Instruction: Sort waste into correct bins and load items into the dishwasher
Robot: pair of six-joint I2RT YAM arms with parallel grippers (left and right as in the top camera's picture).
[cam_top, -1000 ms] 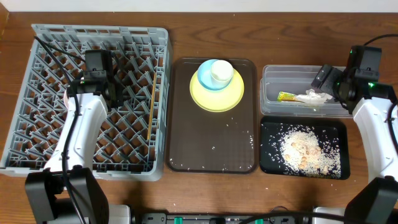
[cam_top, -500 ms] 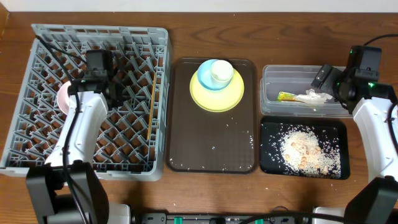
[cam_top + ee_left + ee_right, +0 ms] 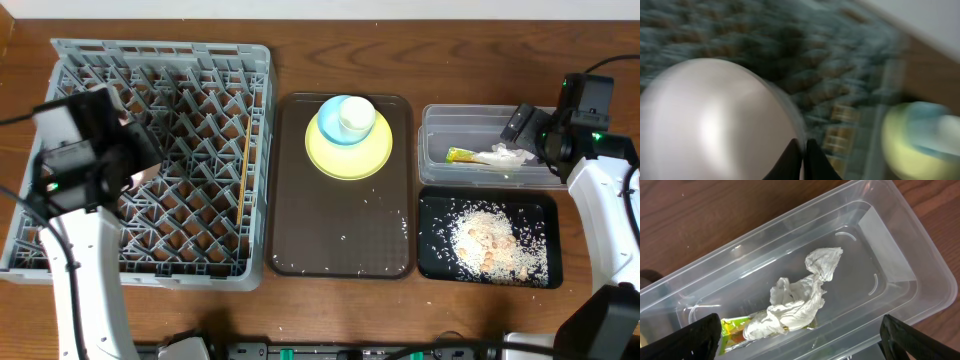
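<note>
White crumpled tissue [image 3: 800, 305] and a yellow-green snack wrapper [image 3: 735, 329] lie in the clear plastic tub [image 3: 890, 275] under the right claw [image 3: 805, 340], spread wide and empty; pale rice-like crumbs [image 3: 490, 245] fill the shallow black tray [image 3: 435, 205], so the waste looks sorted. Thin wooden chopsticks [image 3: 245, 160] rest in the grey lattice dish rack [image 3: 200, 60]; the round yellow plate [image 3: 345, 160] and light blue cup [image 3: 335, 125] await loading. The small white bowl [image 3: 715, 125] hangs by its rim in the closed tips of the left claw [image 3: 801, 160], lifted.

overhead: top-down, whole worktop [image 3: 330, 30]
left wrist: close, blurred, dish rack [image 3: 840, 70], 9 o'clock
right wrist: close, clear tub [image 3: 865, 245], 3 o'clock
</note>
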